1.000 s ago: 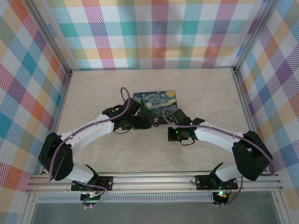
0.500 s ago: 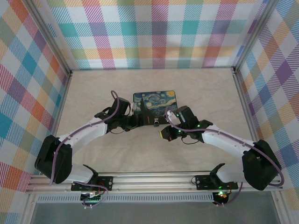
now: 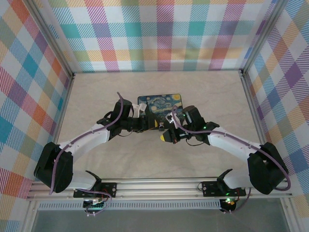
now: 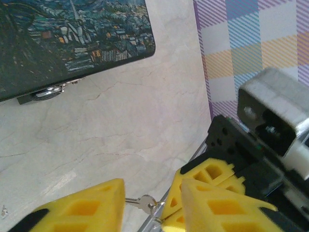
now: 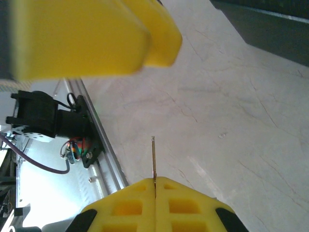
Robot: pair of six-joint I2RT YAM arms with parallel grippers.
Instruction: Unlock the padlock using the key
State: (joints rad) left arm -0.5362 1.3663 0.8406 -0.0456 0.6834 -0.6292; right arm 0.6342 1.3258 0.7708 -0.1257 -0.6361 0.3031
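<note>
Key [image 5: 154, 159] | thin blade pinched edge-on between pressed-together pads of right gripper [image 5: 155, 187], tip poking out ahead | left gripper [image 4: 152, 197] fingers spread either side of it, not clamped | likely light, stiff, slick metal, pivots easily | take flat faces near the bow

My right gripper [image 5: 155, 181], at the lower edge: both yellow fingers pressed together, pinching the key [image 5: 154, 159], which I see edge-on as a thin blade rising above the tips. Upper left: a second pair of yellow fingers [image 5: 82, 38], blurred. Behind: the marbled table [image 5: 231, 145]. Upper right: corner of a dark box [image 5: 270, 24]. Left: a black arm base [image 5: 48, 121] on a rail [image 5: 104, 154].
</note>
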